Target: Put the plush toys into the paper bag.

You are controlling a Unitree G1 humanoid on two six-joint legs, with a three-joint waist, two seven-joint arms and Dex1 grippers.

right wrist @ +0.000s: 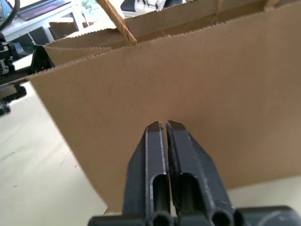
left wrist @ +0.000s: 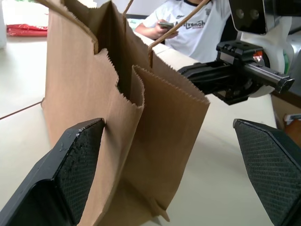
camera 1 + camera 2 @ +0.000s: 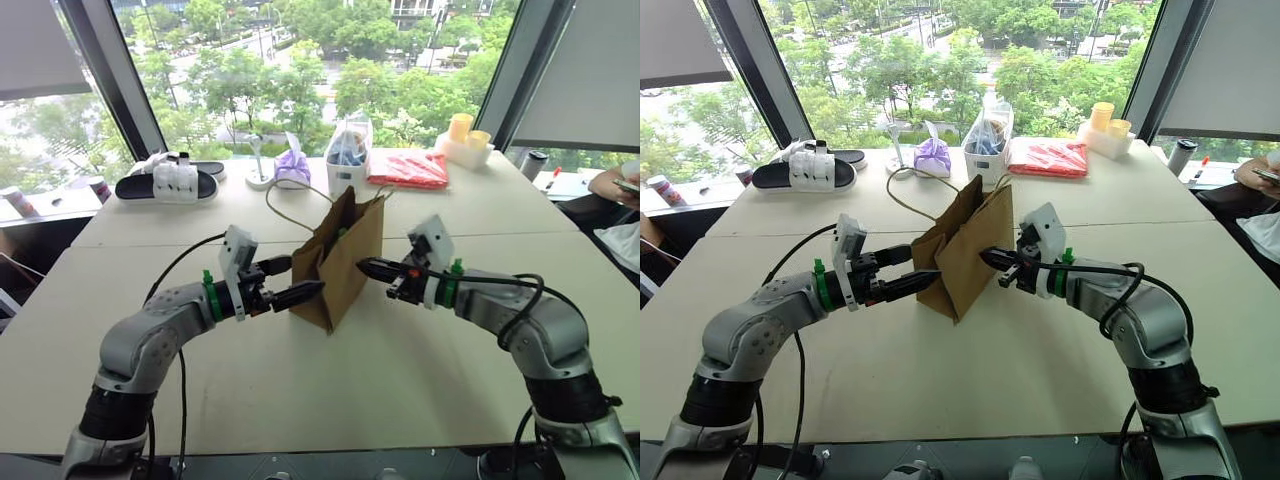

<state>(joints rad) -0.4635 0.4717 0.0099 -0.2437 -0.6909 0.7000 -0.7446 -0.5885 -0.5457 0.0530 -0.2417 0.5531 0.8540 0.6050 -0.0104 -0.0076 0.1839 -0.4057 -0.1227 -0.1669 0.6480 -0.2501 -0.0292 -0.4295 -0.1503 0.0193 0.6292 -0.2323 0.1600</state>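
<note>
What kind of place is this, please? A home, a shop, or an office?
Probably an office or lab meeting room on an upper floor: a large pale table, tall windows looking down on treetops and a street, and a seated person at the side.

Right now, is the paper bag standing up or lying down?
Standing up. The paper bag rests on its base on the table, its top edge up, loop handles rising above it.

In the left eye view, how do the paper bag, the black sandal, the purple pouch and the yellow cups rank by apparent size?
1. Paper bag, clearly largest, though also nearest.
2. Black sandal.
3. Purple pouch and yellow cups look alike; I cannot rank them.
</note>
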